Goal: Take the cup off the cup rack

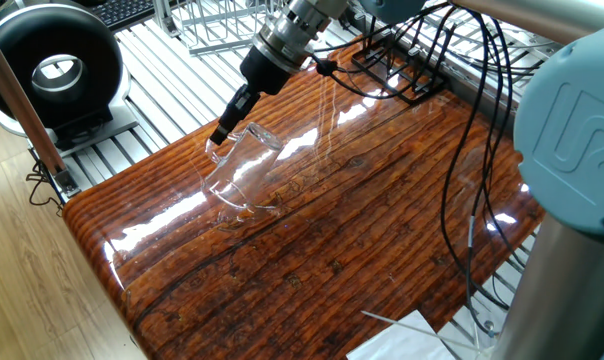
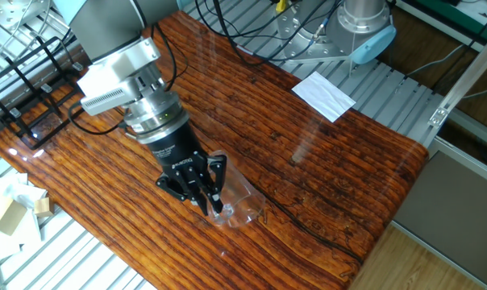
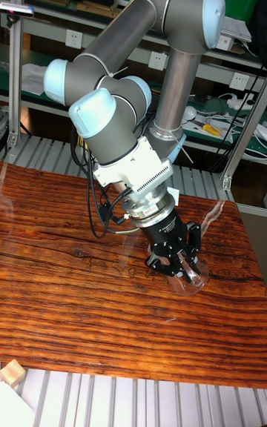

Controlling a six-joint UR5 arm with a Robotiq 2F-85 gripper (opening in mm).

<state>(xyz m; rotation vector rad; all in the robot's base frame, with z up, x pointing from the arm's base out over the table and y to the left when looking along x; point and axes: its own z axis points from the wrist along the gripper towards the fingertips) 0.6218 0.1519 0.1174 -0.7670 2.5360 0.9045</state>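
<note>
The cup (image 1: pixel 244 175) is a clear glass mug, tilted over the wooden table (image 1: pixel 322 250) near its left corner, with its thick base raised and its open mouth facing down. My gripper (image 1: pixel 220 137) is shut on the cup's handle. In the other fixed view the gripper (image 2: pixel 213 203) points down at the table's near edge, with the cup (image 2: pixel 242 206) just beside its fingers. The tall view shows the gripper (image 3: pixel 176 267) and the cup (image 3: pixel 191 277) low over the wood. The cup rack (image 1: pixel 400 72), a black wire frame, stands apart at the far end (image 2: pixel 22 76).
A silver wire rack (image 1: pixel 217 25) and a black round blower (image 1: pixel 57 65) sit beyond the table's left edge. Black cables (image 1: pixel 462 120) hang over the right side. White paper (image 2: pixel 324 95) lies on the far corner. Cardboard scraps (image 2: pixel 6 209) lie off the near edge.
</note>
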